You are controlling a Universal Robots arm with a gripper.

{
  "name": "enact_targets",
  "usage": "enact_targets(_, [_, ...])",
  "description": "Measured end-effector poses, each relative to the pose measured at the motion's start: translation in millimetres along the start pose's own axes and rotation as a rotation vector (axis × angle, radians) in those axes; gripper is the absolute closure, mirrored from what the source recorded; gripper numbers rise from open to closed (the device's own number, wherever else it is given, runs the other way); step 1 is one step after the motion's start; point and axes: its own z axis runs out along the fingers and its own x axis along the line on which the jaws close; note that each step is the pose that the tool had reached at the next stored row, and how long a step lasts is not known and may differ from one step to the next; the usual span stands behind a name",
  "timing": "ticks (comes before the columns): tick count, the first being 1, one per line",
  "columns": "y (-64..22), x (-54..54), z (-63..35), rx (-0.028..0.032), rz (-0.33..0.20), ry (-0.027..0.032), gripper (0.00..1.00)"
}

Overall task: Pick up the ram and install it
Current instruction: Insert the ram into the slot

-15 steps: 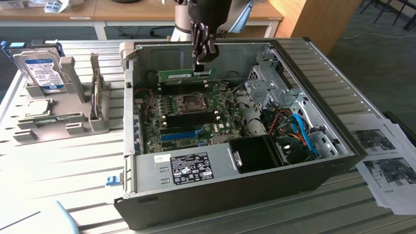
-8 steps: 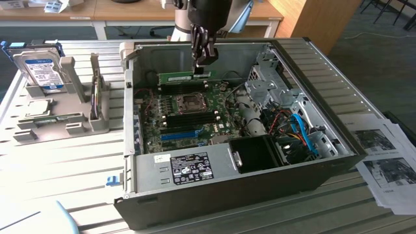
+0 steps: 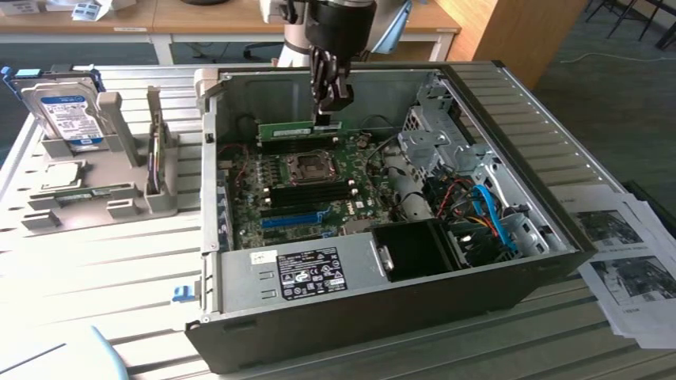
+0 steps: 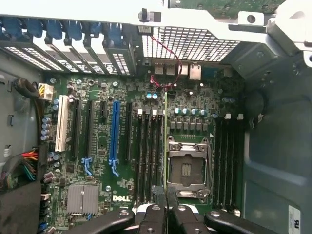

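ram (image 3: 285,131) clamped in closed gripper (image 3: 328,119), held on edge over mobo (image 3: 349,207) inside open pc case (image 3: 317,317).

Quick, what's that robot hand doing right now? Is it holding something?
The hand: closed, holding the ram, a green stick, above the motherboard inside the open computer case.
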Motion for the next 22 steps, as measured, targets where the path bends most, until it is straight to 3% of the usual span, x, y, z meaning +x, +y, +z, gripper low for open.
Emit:
enact_targets(16, [-1.7, 0.6, 26.1, 0.0001, 0.002, -0.0002, 0.89])
enact_targets(18, [-2.3, 0.8, 35.1, 0.0000, 0.003, -0.0001, 0.89])
enact_targets(22, [-2.3, 2.4, 35.2, 0.0002, 0.003, -0.0004, 0.89])
